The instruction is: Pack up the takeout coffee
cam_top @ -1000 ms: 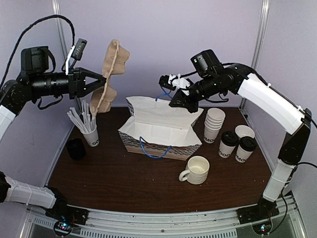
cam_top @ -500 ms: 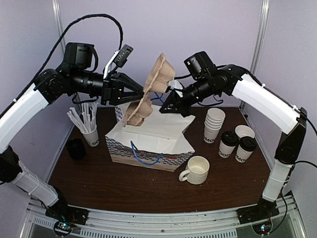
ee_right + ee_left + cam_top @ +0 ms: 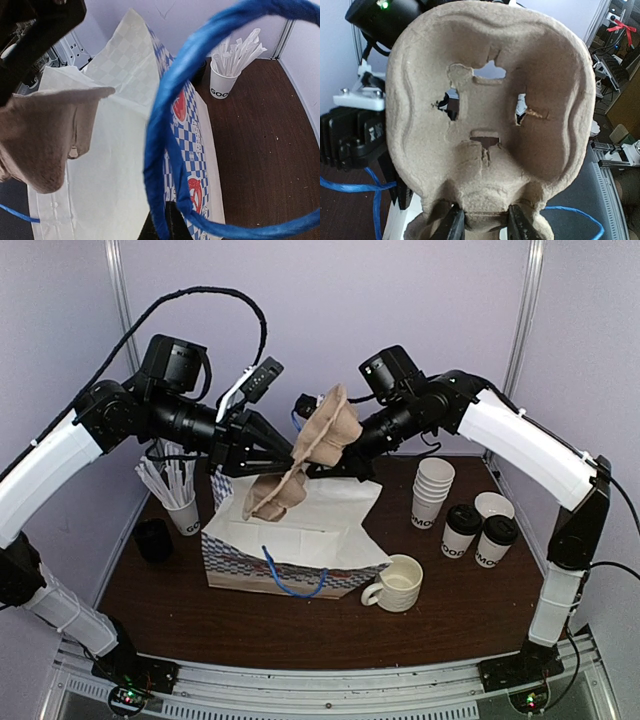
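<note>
Two takeout coffee cups (image 3: 462, 531) (image 3: 497, 539), white with black lids, stand at the right of the table, apart from both grippers. My left gripper (image 3: 487, 225) (image 3: 286, 448) is shut on the narrow middle of a brown pulp cup carrier (image 3: 490, 125) (image 3: 325, 430), which hangs tilted above the open mouth of the blue-and-white checked paper bag (image 3: 290, 555) (image 3: 195, 150). My right gripper (image 3: 169, 226) is shut on the bag's far blue rope handle (image 3: 165, 125) and holds that side of the bag up. In the top view the carrier hides its fingers.
A stack of lidless white cups (image 3: 432, 492) and a single lidless cup (image 3: 495, 504) stand by the coffees. A white mug (image 3: 398, 583) sits right of the bag's front. At the left are a cup of straws (image 3: 182, 508) and a small black object (image 3: 153, 539).
The left arm has swung the carrier to the right, from beside the wall to above the bag. The right gripper has drawn the handle leftward and the bag now stands taller.
</note>
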You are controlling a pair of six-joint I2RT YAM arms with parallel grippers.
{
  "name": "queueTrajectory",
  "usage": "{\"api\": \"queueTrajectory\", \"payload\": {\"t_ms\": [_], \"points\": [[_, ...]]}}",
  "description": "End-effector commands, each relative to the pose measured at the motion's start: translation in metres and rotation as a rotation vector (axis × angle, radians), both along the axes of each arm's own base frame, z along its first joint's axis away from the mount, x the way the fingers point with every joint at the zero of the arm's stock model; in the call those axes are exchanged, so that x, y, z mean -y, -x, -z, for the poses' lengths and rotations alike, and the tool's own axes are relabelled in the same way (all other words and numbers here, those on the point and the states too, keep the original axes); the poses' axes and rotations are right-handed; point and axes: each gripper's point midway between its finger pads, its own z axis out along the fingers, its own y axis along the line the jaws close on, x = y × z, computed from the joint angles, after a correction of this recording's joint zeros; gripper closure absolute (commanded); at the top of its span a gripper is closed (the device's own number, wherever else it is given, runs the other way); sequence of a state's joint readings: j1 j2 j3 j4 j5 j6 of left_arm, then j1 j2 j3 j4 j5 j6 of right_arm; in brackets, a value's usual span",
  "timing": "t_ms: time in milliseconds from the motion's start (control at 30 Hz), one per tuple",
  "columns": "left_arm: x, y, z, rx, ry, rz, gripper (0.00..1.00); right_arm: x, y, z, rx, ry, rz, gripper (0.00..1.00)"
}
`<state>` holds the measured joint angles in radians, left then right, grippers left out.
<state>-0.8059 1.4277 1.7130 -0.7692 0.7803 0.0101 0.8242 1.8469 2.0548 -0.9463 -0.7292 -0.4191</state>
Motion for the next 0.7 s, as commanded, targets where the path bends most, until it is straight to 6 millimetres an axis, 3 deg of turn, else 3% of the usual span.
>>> {"api": "queueTrajectory", "payload": {"t_ms": [0,333,667], "points": [[-0.005,0.008,0.012,0.033,-0.059,0.001,0.70,-0.009,0.012,-0.021,-0.022,-0.048,-0.028,0.97],[-0.018,0.017,0.059,0.023,-0.290,-0.004,0.71,-0.017,0.019,-0.008,-0.055,-0.001,-0.051,0.95],[-0.031,0.030,0.116,-0.002,-0.535,-0.010,0.73,-0.016,0.015,0.013,-0.051,0.063,-0.034,0.75]]}}
